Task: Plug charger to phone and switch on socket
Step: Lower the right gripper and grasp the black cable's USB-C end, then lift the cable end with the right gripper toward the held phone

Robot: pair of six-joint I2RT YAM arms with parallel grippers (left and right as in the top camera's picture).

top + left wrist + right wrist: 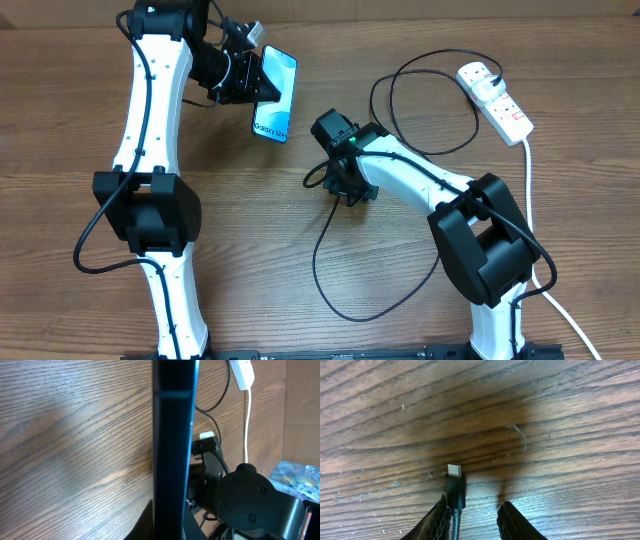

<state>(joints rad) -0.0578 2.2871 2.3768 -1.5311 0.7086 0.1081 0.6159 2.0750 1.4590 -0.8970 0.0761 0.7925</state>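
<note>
Wood-grain worktop (80, 120) noted under both arms. Slim rectangular smartphone with a lit blue-teal screen (276, 95) is held tilted just left of centre, toward the back, clamped edge-on in the closed left jaws. Long thin black charger cable (325, 270) is looped across the centre and runs to the white elongated power strip with red switches (497, 100) at far right. Its small black connector (455, 487) lies flat on the wood, touching one black finger (436, 521) of the right jaws, which are seen parted.
</note>
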